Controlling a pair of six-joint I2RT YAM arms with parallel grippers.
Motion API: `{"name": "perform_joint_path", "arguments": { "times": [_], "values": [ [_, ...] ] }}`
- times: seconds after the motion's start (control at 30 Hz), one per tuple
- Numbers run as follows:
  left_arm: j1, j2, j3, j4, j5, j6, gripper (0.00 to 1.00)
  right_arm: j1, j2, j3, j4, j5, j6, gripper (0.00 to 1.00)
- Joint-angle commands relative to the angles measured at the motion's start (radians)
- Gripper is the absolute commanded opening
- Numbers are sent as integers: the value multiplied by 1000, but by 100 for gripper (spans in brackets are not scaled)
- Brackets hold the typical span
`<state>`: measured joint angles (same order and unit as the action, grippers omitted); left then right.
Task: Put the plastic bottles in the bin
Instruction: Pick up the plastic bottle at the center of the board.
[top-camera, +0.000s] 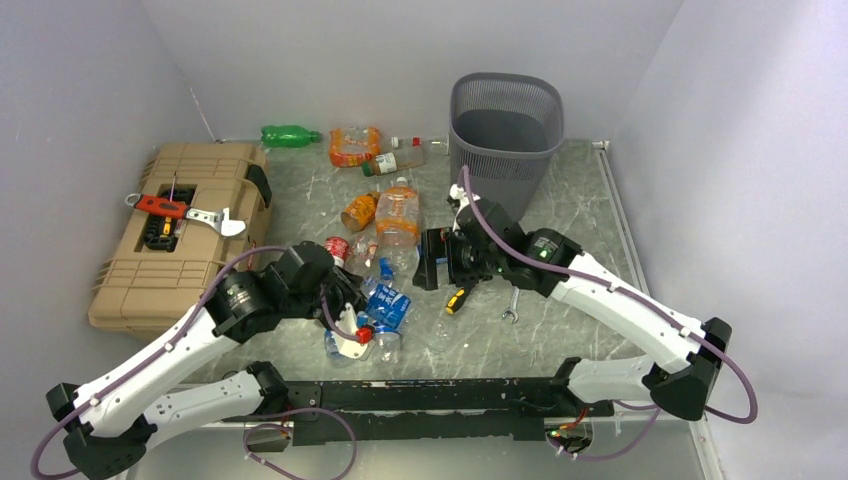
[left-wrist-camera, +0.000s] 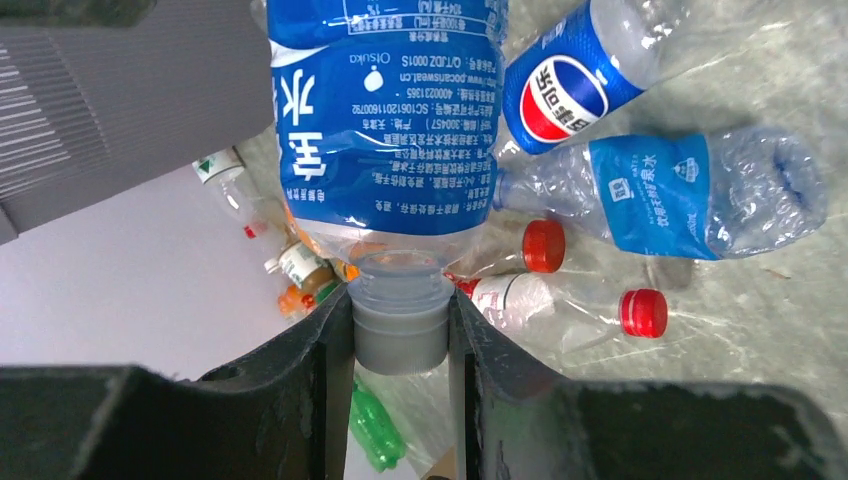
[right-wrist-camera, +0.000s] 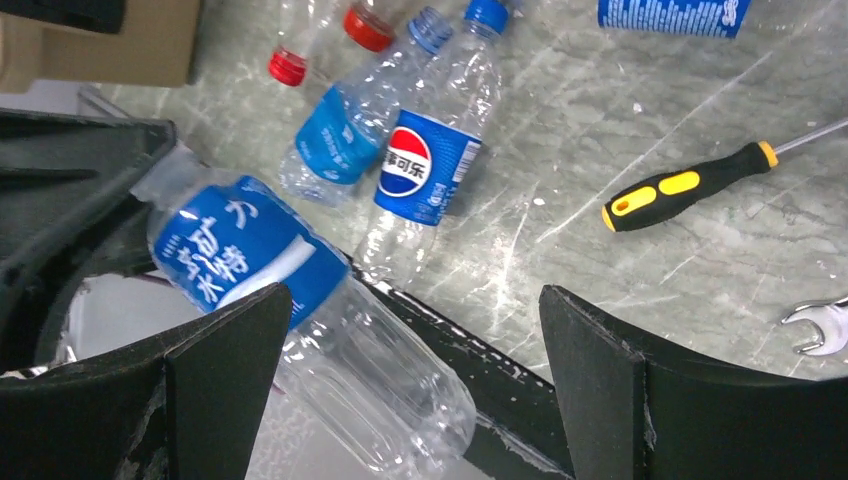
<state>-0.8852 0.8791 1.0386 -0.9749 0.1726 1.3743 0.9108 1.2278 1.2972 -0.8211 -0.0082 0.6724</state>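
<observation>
The left gripper (left-wrist-camera: 400, 310) pinches the grey cap (left-wrist-camera: 400, 345) of a blue-labelled bottle (left-wrist-camera: 385, 130) whose long axis runs straight out from the jaws, base away, well apart from the bin (top-camera: 495, 180); the right gripper (right-wrist-camera: 410, 300) gapes wide, empty

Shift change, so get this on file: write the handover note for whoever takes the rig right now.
Grippers: left end effector shut on a blue-labelled bottle, gripped at its capped end. Right end effector open, holding nothing.
Things: bin upright at the far right of the table; no bottle visible inside.
Done: one bottle grasped, none binned.
Left: bin the held bottle, then the loose bottles mid-table, the orange bottle and the green bottle at the far edge.
</observation>
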Motion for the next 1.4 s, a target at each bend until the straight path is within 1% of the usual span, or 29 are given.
{"name": "perform_joint_path", "arguments": {
  "times": [0.0,0.07,0.1,0.13,0.2,0.23,0.3,0.33,0.37,0.47,0.53,0.7,0.8,0.97,1.17,1.37],
  "values": [
    [-8,-67,-88,163,-83,106,0,1,-69,-83,247,2,-12,100],
    [-8,-88,-114,210,-68,109,0,15,-61,-81,268,2,-12,100],
    [-9,-92,-120,227,-49,99,0,28,-47,-74,257,-476,-12,100],
    [-8,-92,-122,238,-22,85,0,43,-38,-74,259,-617,-12,100],
    [-9,-87,-120,248,33,53,0,61,-27,-89,291,-659,-12,100],
    [-8,-86,-126,256,53,44,0,67,-23,-94,308,-674,-369,100],
    [-8,-81,-136,266,93,25,0,80,-11,-98,332,-716,-396,100],
    [-8,-77,-137,267,115,16,0,95,0,-83,321,-716,-407,100],
    [-8,-74,-136,265,125,8,0,112,14,-60,286,-682,-430,100],
    [-8,-68,-128,261,167,-10,0,149,60,-2,158,-540,-499,100],
    [-8,-67,-116,252,187,-20,0,156,65,19,124,-450,-514,99],
    [-8,-76,-110,225,184,-23,0,157,-12,40,120,-250,-522,100],
    [-8,-83,-115,215,180,-25,0,156,-18,52,102,-174,-534,99],
    [-8,-86,-108,205,200,-33,0,164,16,36,87,-137,-577,99],
    [-8,-86,-85,201,252,-54,0,199,20,3,114,-187,-642,95],
    [-8,-76,-57,194,298,-67,0,225,34,-13,102,-250,-714,94]
  ]
}}
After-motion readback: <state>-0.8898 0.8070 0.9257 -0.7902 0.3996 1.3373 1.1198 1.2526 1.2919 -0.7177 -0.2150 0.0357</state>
